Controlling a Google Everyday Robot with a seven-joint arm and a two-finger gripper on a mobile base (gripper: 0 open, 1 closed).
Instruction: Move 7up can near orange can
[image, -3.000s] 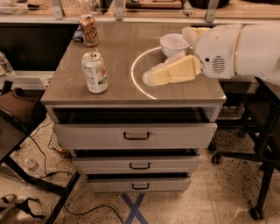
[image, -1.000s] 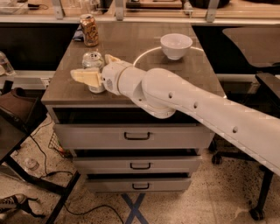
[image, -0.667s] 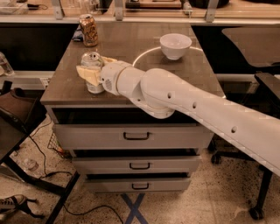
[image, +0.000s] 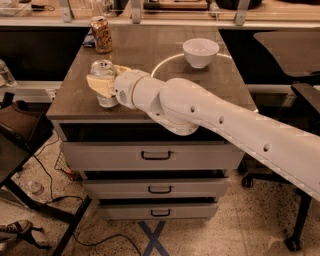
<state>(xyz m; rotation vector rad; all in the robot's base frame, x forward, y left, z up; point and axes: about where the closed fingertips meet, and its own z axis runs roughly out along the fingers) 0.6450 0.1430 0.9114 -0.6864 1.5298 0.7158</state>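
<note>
Floor: a blue tape cross (image: 152, 239) lies on the speckled floor right in front of the cabinet. A shoe (image: 12, 230) and some loose black cables lie off to its left.
Drawers: three grey drawers are stacked under the top, each with a dark handle. The top drawer (image: 156, 155) is the widest in view.
Arm: the thick white arm (image: 225, 125) comes in from the right, crosses the front edge of the surface (image: 145, 52), and ends at its front left part.
End effector: the end effector (image: 106, 76) is at the front left of the surface and closed on the 7up can. One cream finger (image: 100, 85) lies across the can's front, and the other shows just behind it.
7up can: the 7up can (image: 102, 68) stands upright on the surface near the front left corner. Its silver top and its base show above and below the finger.
Bowl: a white bowl (image: 200, 52) sits further back and to the right, well apart from the held can. It is at the rim of a pale ring of light on the dark top.
Orange can: the orange can (image: 101, 34) stands upright at the back left corner. It is behind the 7up can on the same side, with bare surface between them.
</note>
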